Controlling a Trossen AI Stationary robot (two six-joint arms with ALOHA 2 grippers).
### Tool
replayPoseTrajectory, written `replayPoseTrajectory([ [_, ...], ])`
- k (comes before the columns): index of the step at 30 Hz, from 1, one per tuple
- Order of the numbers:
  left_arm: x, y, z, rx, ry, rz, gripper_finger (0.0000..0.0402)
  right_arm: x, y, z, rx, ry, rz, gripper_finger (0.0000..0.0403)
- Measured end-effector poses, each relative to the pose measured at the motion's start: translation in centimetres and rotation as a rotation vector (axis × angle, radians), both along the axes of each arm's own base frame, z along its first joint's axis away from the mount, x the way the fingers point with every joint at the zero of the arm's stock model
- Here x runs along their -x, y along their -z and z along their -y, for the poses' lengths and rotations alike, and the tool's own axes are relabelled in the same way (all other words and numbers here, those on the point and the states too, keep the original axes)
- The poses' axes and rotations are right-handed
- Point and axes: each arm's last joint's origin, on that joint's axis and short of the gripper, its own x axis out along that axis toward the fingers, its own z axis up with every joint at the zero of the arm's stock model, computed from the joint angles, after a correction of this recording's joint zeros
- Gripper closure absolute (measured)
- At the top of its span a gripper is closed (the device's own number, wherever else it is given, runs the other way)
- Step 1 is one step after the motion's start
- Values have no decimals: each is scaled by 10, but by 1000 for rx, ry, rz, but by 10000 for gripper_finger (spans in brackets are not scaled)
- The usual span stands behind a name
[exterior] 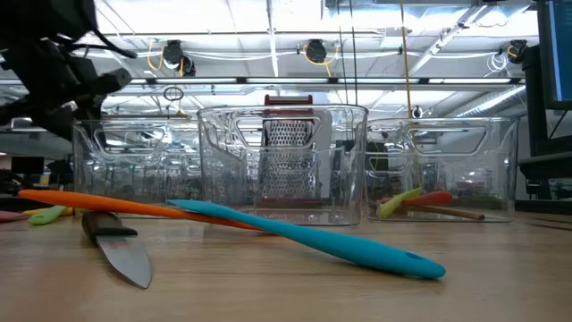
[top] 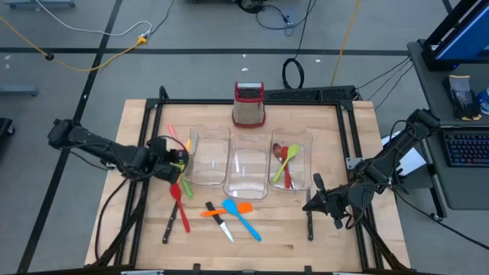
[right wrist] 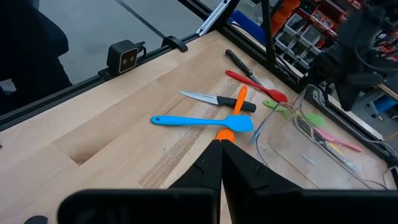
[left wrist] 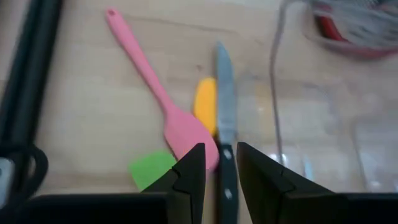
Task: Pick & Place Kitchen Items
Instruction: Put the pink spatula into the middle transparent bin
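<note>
My left gripper (top: 177, 158) hangs by the left wall of the left clear bin (top: 208, 156). In the left wrist view it is closed on the black handle (left wrist: 227, 186) of a steel-bladed knife (left wrist: 224, 93). A pink spatula (left wrist: 168, 106), a yellow utensil (left wrist: 204, 102) and a green one (left wrist: 149, 168) lie beside the knife. My right gripper (top: 315, 200) is shut and empty at the table's right, near the front. An orange spatula (top: 225, 209), a blue one (top: 243, 218) and a knife (top: 220, 223) lie at front centre.
A red spatula (top: 177, 195) and a black-handled knife (top: 170, 226) lie at the front left. The right bin (top: 292, 164) holds brown, green and red spoons. The middle bin (top: 248, 164) stands between the other two. A steel grater with a red top (top: 248, 103) stands behind the bins.
</note>
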Motion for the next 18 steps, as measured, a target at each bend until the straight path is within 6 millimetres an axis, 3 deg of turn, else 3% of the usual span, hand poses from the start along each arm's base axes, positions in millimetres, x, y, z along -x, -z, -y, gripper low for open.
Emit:
replayPoseTrajectory([
  [10, 0, 0, -41, -31, -165, -101, 309, 0, 0, 0, -33, 14, -11, 403],
  [18, 7, 0, -71, -35, -156, -280, 309, 0, 0, 0, -43, 18, -15, 403],
])
